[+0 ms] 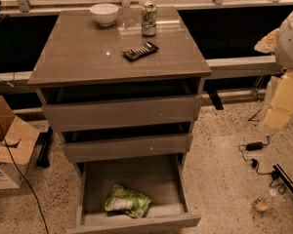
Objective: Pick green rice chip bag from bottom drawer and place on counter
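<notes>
Your bottom drawer point(154, 178), open: one green bag point(128, 201), lying near the front. Your desk point(78, 57): bowl point(104, 13), can point(149, 18) and snack bar, all apart. Gripper point(276, 116) at the right edge, off the desk, above speckled floor point(224, 189) with cables point(254, 156); its grip you cannot tell.

In bottom drawer point(136, 177), front-centre, the rice chip bag point(127, 201); gripper point(278, 112) right of the counter point(88, 52), apart.

white rounded arm point(289, 35), pale boxy hand point(278, 112) at right edge.
</notes>
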